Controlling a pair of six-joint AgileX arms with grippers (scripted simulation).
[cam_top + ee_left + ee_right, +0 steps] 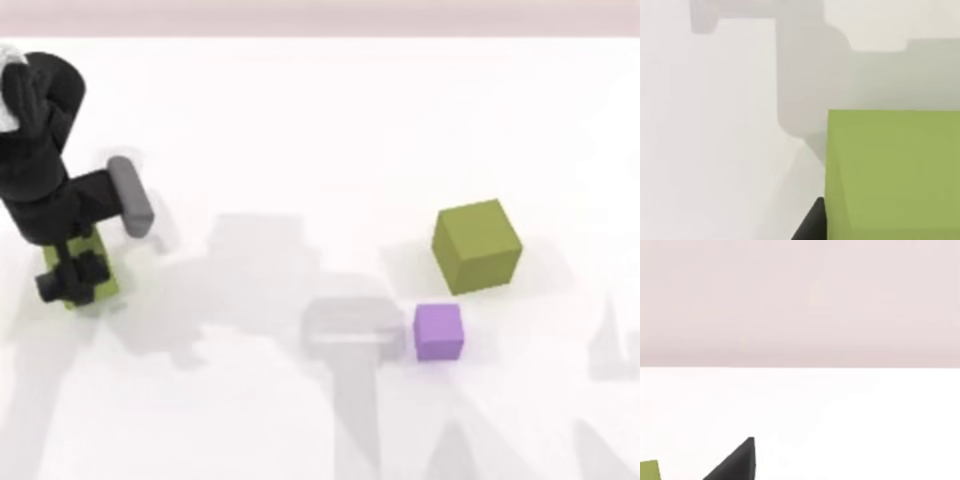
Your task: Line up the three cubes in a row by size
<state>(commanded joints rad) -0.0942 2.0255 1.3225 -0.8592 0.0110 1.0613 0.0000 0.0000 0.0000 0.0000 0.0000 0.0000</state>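
The lime-green cube (102, 282) sits at the table's far left, mostly covered by my left gripper (72, 278), which is shut on it. In the left wrist view the cube (895, 175) fills the lower right of the frame, and a dark fingertip (812, 225) presses flat against its side. The olive-green cube (477, 245) stands right of centre, and the small purple cube (439, 331) lies just in front of it, a little to its left and apart. My right arm is outside the top view. Its wrist view shows one dark fingertip (740, 462) with bare table beside it, and a green sliver (649, 470) at the edge.
The white table (300, 130) ends at a pale pink back wall (320, 15). Grey arm shadows (350, 330) fall across the middle and the front. The left arm's black body (40, 150) rises over the far left side.
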